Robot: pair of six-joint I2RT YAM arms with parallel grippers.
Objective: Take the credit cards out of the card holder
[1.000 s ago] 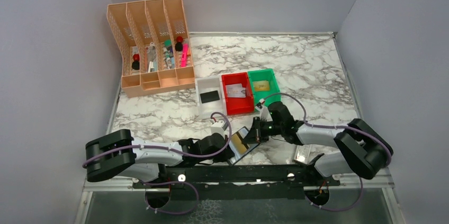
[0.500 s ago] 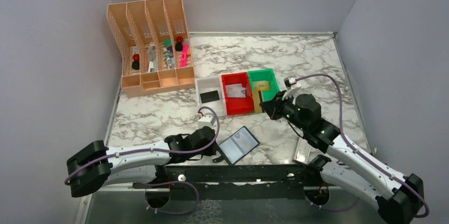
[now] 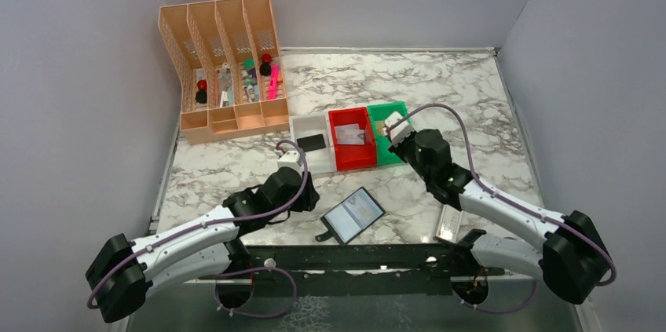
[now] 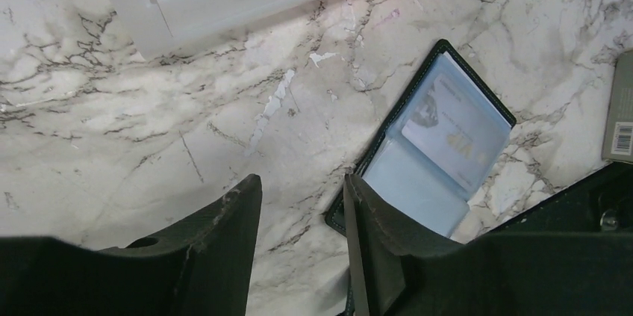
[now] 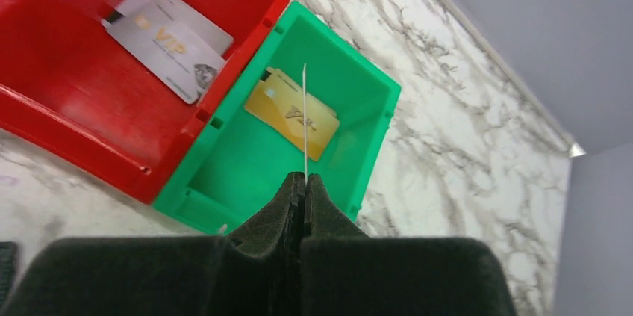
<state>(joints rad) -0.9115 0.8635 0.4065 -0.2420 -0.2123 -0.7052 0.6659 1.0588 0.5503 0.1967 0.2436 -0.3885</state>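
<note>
Two gold cards [image 5: 280,107] in green bin [image 5: 231,160]

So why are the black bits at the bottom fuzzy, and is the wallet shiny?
Left wrist view: the left hand, close to the camera, looks dark and soft; the card holder shows a pale sheen on its clear pockets. Right wrist view: the right hand is dark too, its card edge-on, just a thin line.

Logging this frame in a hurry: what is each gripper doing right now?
Left gripper: open, holding nothing.
Right gripper: shut on a credit card, held edge-on over the green bin.
</note>
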